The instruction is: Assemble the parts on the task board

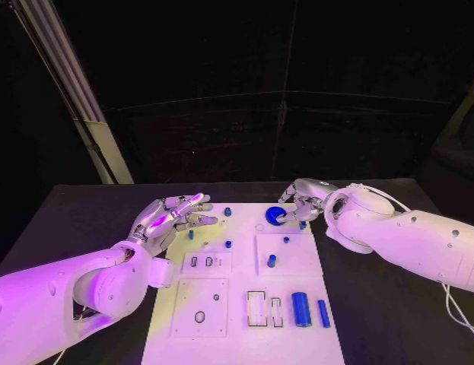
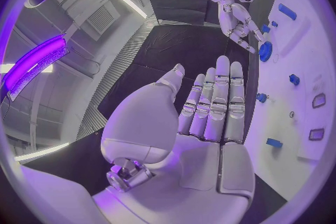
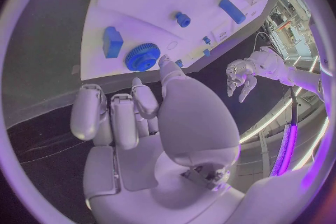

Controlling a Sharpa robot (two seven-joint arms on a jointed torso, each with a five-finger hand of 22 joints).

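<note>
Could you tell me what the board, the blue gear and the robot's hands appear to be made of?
Board: probably rigid plastic; flat, matte white, with crisp cut-out slots.
Gear: probably moulded or printed plastic; solid, even blue, dull finish, fine regular teeth.
Left hand and right hand: hard shells with a satin silvery sheen; whether metal or coated plastic cannot be told.

Found no readable text, labels, brands or numbers anywhere. Checked the flat white rectangular task board (image 1: 291, 262) and its small blue plastic parts (image 1: 301, 309). Saw only blank surfaces.
</note>
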